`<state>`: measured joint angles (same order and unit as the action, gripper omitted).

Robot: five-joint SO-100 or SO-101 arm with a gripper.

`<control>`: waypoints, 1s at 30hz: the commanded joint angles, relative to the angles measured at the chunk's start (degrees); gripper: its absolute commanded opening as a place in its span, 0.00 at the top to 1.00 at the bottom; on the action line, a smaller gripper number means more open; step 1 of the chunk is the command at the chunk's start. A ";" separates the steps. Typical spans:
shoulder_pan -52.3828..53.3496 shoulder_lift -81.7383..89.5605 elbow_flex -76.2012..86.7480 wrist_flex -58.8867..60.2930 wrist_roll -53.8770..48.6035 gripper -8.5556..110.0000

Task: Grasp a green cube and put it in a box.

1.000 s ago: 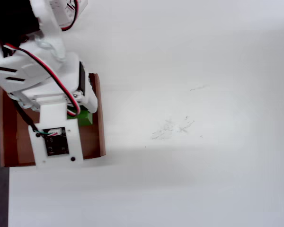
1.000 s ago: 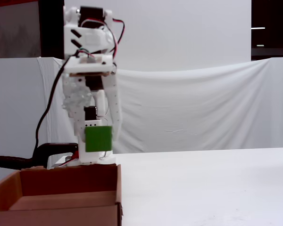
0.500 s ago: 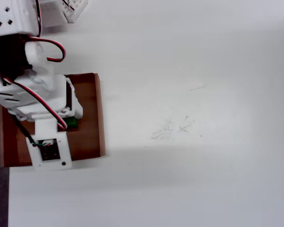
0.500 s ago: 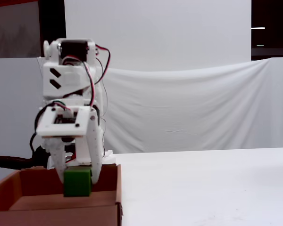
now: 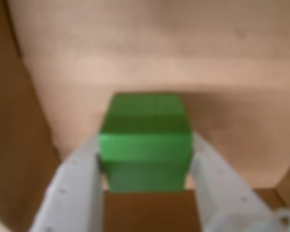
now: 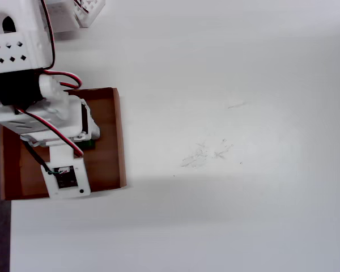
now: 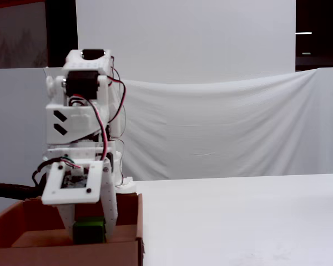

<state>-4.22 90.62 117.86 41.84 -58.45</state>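
Cube lowered into the box, not yet let go.

In the wrist view the hand [image 5: 145,166] is clamped on the green cube [image 5: 145,145], one finger [image 5: 72,193] on each side face, low over the box [image 5: 135,58] floor at frame centre. The fixed view, lower left, shows the cube [image 7: 89,230] down between the walls. It looks light, rigid and matte, so flat opposite faces give a sure hold; a small opening should free it.

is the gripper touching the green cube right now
Touching. In the wrist view the gripper has one white finger pressed against each side of the green cube, with no gap showing on either side.
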 commanded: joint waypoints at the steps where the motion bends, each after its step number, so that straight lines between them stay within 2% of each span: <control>1: 0.70 0.62 0.53 -1.32 -1.41 0.79; 6: 0.44 2.02 -3.16 4.75 -0.79 0.75; 11: -0.44 4.39 -13.27 18.98 -0.70 0.75; 14: -1.14 6.68 -17.49 23.64 -0.44 0.75; 21: -2.20 15.21 -18.28 26.02 0.09 0.76; 30: -2.20 29.62 -11.51 26.28 0.09 0.82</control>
<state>-6.15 115.22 106.00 67.76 -58.45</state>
